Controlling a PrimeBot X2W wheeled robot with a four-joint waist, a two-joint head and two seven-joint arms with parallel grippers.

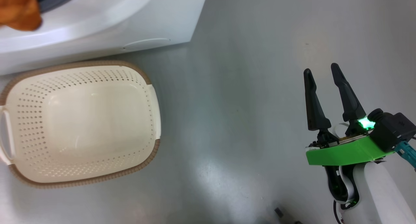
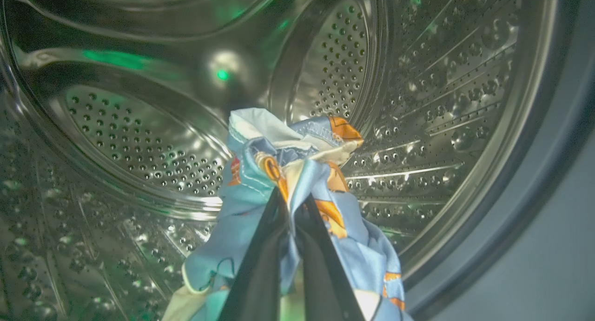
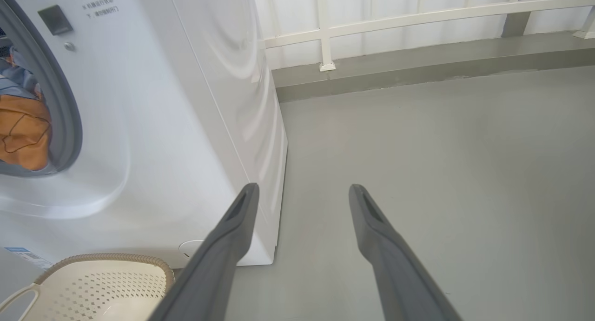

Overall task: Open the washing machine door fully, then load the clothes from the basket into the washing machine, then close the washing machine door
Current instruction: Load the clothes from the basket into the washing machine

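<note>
Inside the steel drum of the washing machine, my left gripper is shut on a light-blue printed garment of the clothes, which hangs bunched around its fingers. Orange and blue cloth shows in the machine's round opening, and an orange fold lies at its lip. The cream basket stands on the floor before the machine with nothing in it. Off to the right above bare floor, my right gripper is open and holds nothing. The washing machine door is out of view.
Grey floor stretches between the basket and my right arm. A white railing and a low grey ledge run along the far wall beside the machine. A small dark object lies on the floor near the bottom edge.
</note>
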